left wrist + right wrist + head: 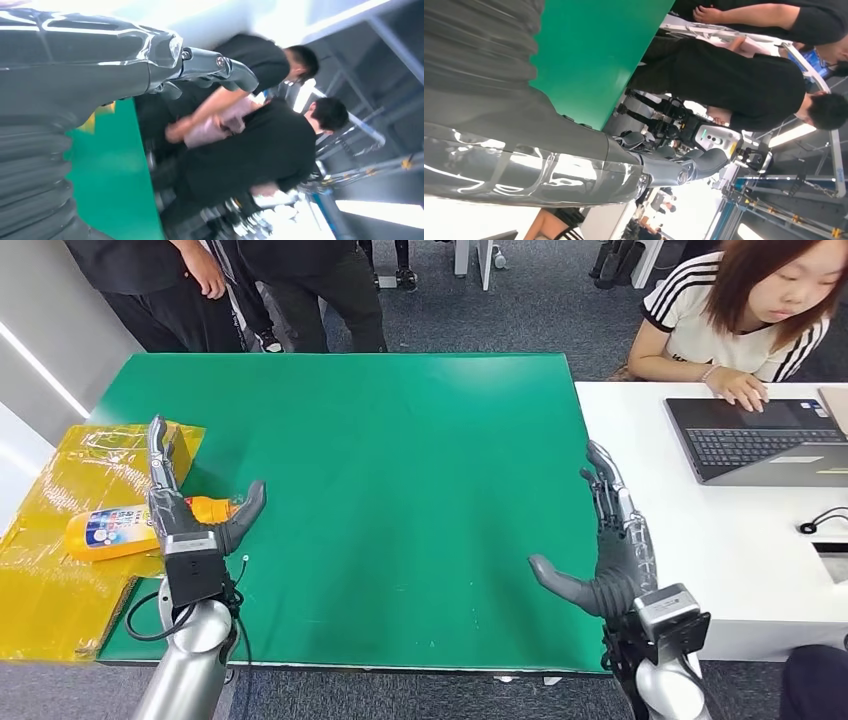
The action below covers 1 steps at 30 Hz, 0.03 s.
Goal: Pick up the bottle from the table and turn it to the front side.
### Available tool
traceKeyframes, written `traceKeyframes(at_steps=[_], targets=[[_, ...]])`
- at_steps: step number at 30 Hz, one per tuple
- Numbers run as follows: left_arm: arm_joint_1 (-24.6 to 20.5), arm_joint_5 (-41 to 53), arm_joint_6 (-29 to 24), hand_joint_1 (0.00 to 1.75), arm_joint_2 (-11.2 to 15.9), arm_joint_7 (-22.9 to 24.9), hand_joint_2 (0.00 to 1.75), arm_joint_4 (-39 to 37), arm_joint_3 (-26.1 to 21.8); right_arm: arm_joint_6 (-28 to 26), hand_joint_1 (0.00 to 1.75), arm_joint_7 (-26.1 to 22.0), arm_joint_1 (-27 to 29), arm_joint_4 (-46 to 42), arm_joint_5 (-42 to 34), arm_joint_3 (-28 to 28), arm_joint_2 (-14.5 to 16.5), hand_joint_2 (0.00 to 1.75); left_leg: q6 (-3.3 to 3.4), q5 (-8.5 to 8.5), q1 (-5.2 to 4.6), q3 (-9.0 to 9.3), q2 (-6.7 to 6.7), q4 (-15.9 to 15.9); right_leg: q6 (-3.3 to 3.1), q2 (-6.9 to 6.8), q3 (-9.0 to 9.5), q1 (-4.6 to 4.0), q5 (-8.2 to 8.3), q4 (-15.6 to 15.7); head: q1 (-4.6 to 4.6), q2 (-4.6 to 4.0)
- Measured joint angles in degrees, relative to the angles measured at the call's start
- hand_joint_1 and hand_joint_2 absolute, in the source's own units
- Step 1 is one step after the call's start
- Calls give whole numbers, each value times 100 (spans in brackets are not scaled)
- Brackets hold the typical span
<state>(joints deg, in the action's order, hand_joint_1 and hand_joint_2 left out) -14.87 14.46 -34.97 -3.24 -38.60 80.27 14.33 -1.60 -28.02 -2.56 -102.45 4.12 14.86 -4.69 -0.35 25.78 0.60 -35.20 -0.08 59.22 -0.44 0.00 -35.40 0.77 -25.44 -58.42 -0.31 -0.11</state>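
Note:
A yellow bottle [112,529] with a blue and white label and an orange cap lies on its side at the left edge of the green table [400,460], partly on a yellow plastic sheet [60,560]. My left hand [185,510] stands in front of the bottle's cap end, fingers straight and apart, thumb out to the right, holding nothing. My right hand [605,555] hovers open over the table's right edge, thumb pointing left. In the left wrist view my left hand [100,55] shows with nothing in it, and my right hand [574,165] in the right wrist view likewise.
A white desk [720,530] adjoins the table on the right, with a laptop [760,440] and a seated person [740,310] typing. People in black [250,280] stand behind the table's far left edge. The yellow sheet hangs over the table's left side.

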Motion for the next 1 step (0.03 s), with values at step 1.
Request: traceKeyframes(at_steps=[1], targets=[[-5, -185, 158, 0, -36, 52, 175, 52, 19, -25, 0, -14, 12, 7, -5, 14, 11, 175, 0, 0, 0, 0, 0, 0, 0, 0, 0, 0, 0, 0, 0, 0]])
